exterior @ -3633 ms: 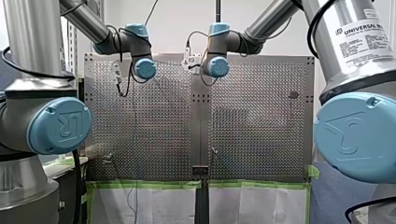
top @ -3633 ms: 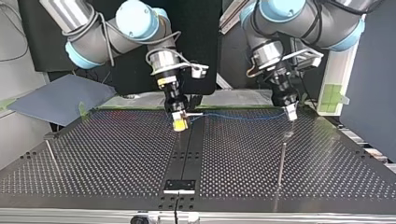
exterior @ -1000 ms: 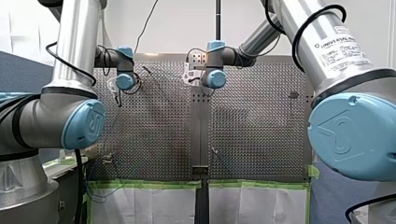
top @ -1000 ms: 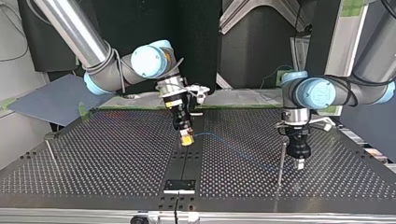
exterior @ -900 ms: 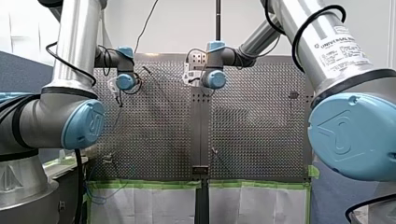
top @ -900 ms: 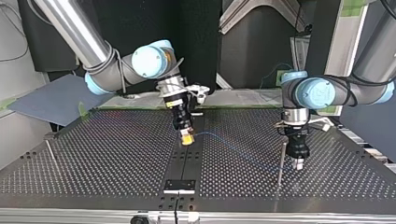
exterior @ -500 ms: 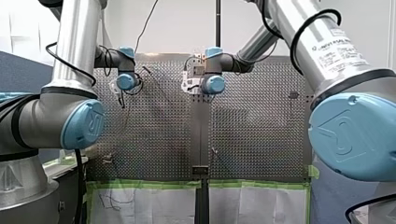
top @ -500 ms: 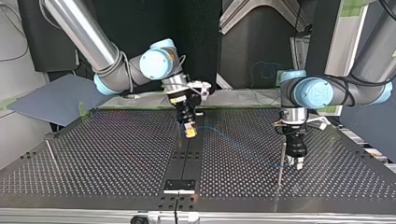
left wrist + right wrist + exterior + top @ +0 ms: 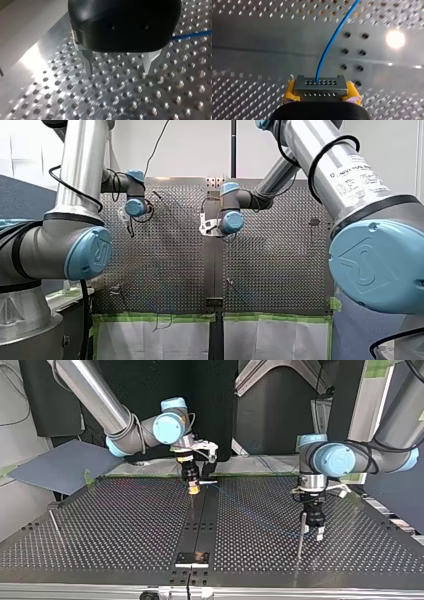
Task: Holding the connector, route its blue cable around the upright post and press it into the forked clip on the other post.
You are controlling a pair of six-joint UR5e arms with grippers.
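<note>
Routing step, early part. The right gripper (image 9: pixel 321 97) is closed on the connector (image 9: pixel 321 86), yellow pads on either side of it. It hangs low over the middle strip of the perforated table (image 9: pixel 125 530), towards the arms' side. The blue cable (image 9: pixel 332 41) leaves the connector's face and runs off over the holes; in the top view it shows only as a faint line heading for the upright post (image 9: pixel 300 535). The left gripper (image 9: pixel 119 71) has its metal fingers spread with nothing between them and the cable passing off to one side. In the top view it stands just beside the upright post, tips near the table. By my reading the cable already bends round that post. Next, you'd want the connector carried away from the post, the cable kept taut but not hauled. Then carry it on to the thin post (image 9: pixel 54 522) at the top view's left. Whether that one bears the forked clip, I cannot make out from here.
</note>
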